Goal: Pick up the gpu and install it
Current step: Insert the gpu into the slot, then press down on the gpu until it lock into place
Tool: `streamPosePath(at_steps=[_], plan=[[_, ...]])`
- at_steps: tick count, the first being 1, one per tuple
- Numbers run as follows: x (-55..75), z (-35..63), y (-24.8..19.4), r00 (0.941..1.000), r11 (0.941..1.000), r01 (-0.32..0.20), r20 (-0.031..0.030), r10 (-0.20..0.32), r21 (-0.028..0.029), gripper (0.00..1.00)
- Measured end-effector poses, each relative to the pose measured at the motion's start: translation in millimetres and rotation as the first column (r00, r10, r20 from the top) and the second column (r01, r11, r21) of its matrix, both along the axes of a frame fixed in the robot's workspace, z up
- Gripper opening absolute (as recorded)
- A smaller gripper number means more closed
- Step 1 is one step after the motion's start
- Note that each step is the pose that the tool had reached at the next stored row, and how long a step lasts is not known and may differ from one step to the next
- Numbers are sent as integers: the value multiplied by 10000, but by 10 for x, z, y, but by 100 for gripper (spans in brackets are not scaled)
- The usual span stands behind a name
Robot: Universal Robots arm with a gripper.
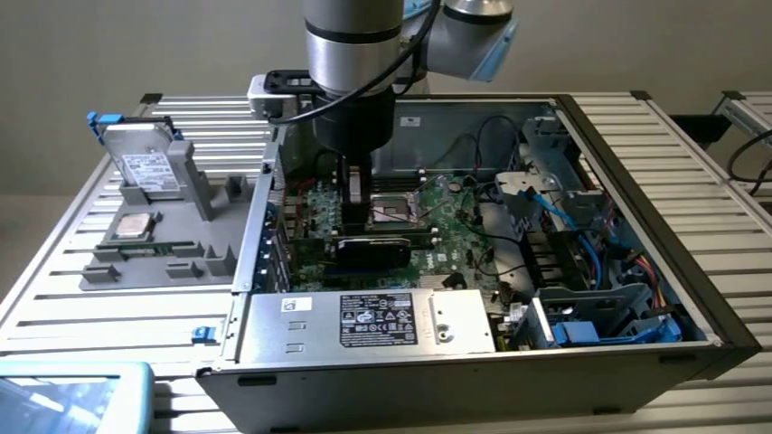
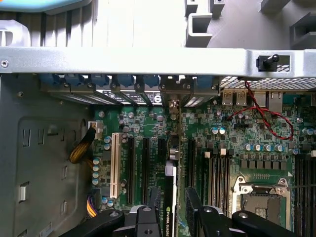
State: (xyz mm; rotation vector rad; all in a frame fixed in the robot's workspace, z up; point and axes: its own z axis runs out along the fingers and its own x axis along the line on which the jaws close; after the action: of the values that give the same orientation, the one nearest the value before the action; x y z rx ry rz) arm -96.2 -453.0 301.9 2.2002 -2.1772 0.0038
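The gpu [image 1: 376, 249] is a thin black card standing on edge over the green motherboard [image 1: 440, 244] inside the open computer case [image 1: 652, 181]. My gripper [image 1: 353, 221] reaches straight down into the case and is part open around the card's upper edge. In the wrist view the gpu [image 2: 170, 177] shows edge-on between my two black fingers [image 2: 154, 197], lined up with a black expansion slot [image 2: 161, 148] near the rear brackets. Whether its lower edge sits in the slot is hidden.
A grey holder tray [image 1: 157, 267] on the exterior view's left carries a silver hard drive [image 1: 147, 167], a processor chip [image 1: 133, 224] and a memory stick [image 1: 145, 244]. The power supply [image 1: 374, 321] fills the case's near side. Blue cables and drive bays [image 1: 579, 271] crowd its right.
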Motion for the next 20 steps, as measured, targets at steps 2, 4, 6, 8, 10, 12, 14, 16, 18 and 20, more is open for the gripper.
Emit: streamPosePath(at_steps=[2,4,6,8,10,12,14,16,18,20], plan=[[0,0,0,10000,10000,0,0,0,0,35],[0,0,0,10000,10000,0,0,0,0,35],[0,0,0,10000,10000,0,0,0,0,35],[0,0,0,10000,10000,0,0,0,1,33],[0,0,0,10000,10000,0,0,0,0,26],[0,0,0,10000,10000,0,0,0,0,14],[0,0,0,10000,10000,0,0,0,0,12],[-1,0,0,10000,10000,0,0,0,0,12],[-47,-9,2,10000,10000,1,26,-1,-20,12],[-99,-19,2,10000,10000,1,48,-1,-28,12]])
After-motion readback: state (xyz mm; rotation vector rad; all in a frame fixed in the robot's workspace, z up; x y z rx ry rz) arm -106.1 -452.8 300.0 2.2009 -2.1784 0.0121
